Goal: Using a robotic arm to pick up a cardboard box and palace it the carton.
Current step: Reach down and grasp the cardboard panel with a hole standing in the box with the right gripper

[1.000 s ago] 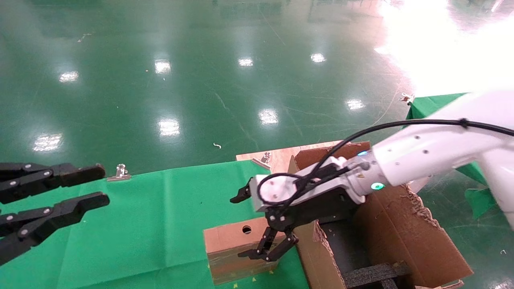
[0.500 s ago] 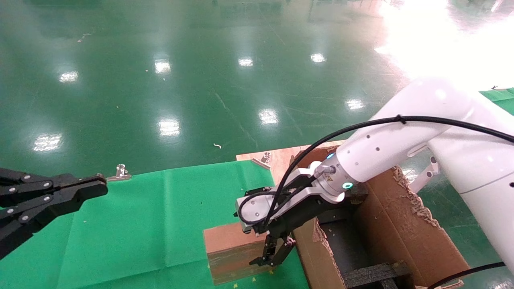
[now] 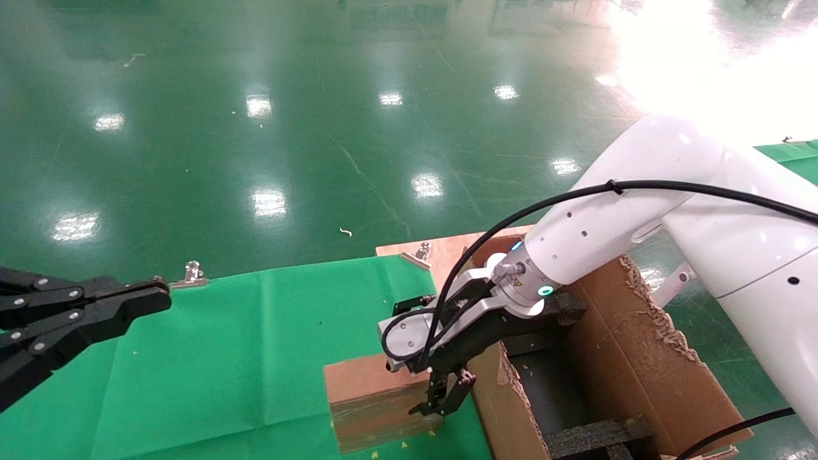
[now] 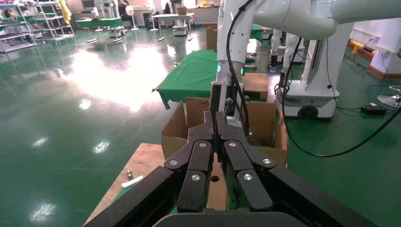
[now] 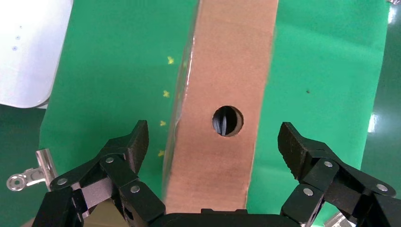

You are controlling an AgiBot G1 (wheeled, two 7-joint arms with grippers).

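Right gripper (image 5: 213, 142) jaws spread astride cardboard box (image 5: 222, 85), left gripper (image 4: 215, 130) jaws closed, parked aside.

robotics lab | glossy green floor (image 3: 255, 128) | shelving racks (image 4: 28, 26)

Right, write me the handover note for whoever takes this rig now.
Right gripper: open, straddling the cardboard box, one finger on each side, not closed on it.
Left gripper: shut, parked off to the left over the green cloth.
Cardboard box lies on the cloth, right beside the carton.
Done: approach and alignment.
Left: close, lift, place the box into the carton.
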